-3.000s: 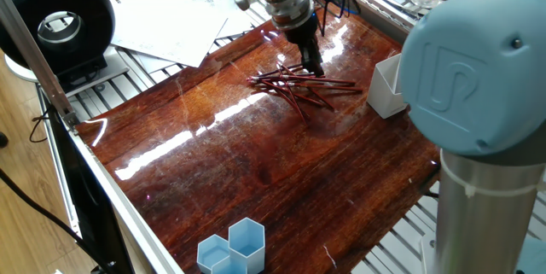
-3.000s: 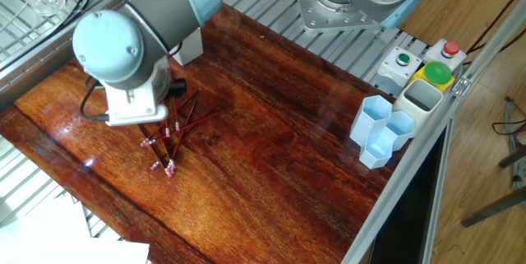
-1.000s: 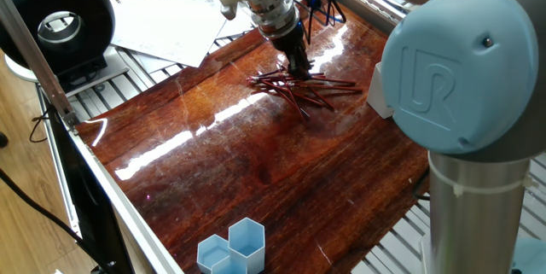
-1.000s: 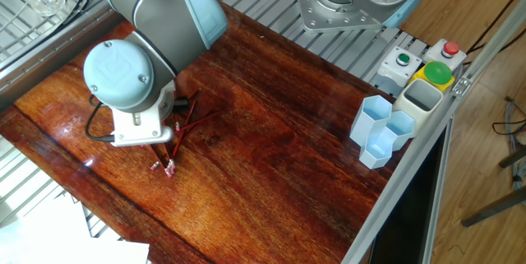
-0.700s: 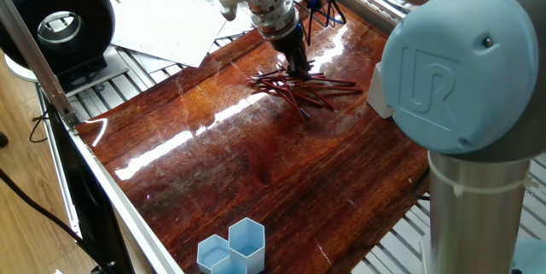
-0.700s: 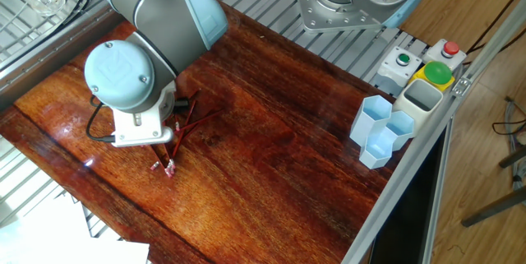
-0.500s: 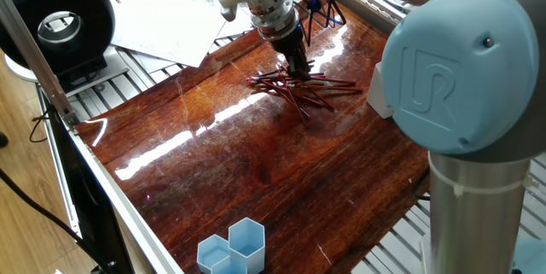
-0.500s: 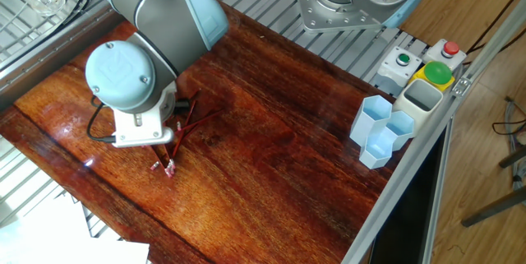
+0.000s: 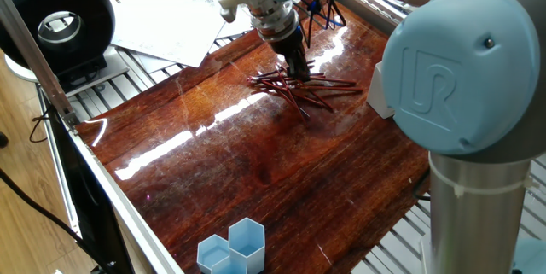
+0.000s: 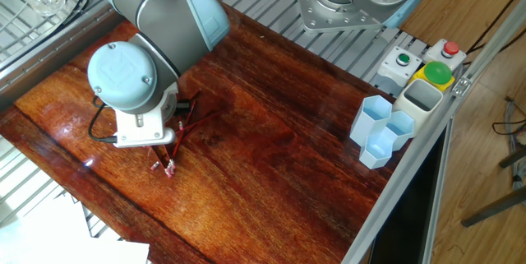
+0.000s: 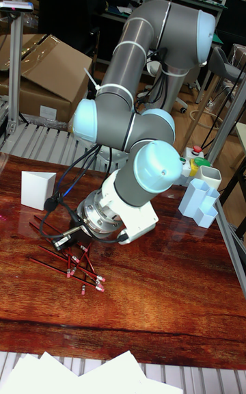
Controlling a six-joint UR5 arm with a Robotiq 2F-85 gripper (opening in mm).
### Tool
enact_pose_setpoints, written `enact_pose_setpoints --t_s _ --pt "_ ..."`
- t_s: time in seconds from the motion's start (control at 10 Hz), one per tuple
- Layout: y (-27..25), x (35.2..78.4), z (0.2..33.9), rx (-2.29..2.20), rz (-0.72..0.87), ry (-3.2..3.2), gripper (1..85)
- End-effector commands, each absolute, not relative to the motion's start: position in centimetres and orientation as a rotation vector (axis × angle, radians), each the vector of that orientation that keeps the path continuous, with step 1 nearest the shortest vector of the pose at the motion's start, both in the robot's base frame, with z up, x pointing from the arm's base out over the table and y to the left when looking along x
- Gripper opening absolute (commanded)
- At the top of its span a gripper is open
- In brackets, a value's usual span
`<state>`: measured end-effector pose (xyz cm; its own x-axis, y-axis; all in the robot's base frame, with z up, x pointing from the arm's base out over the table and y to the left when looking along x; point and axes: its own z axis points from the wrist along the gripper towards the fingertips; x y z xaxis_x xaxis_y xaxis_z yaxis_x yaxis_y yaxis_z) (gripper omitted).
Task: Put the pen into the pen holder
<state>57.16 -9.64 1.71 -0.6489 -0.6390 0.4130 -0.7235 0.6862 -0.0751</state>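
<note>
The arm [image 11: 147, 59] rises from its base at the far side of the table, folds over at the elbow and reaches down, wrist [image 10: 131, 91] bent low. The gripper [image 9: 298, 71] points down at a slant, its fingers close together at the tabletop; whether they clamp anything cannot be told

The gripper [image 9: 300, 72] is lowered onto a heap of red pens [image 9: 305, 89] on the glossy wooden tabletop [image 9: 256, 163]. The white holder [image 9: 378, 93] is partly hidden by the arm. Blue cups [image 9: 232, 247] are seen near the front edge.
</note>
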Motion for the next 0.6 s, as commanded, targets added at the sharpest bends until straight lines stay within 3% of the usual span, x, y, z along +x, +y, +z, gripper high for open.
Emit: enact_pose_setpoints --t_s 0.0,0.2,0.5 --pt "-9.7 57.1 1.8 1.045 0.337 -2.553 11.0" --pt "-10.3 57.0 2.6 1.029 0.376 -2.546 1.0" --pt "-11.6 56.2 6.9 1.038 0.392 -2.517 1.0"
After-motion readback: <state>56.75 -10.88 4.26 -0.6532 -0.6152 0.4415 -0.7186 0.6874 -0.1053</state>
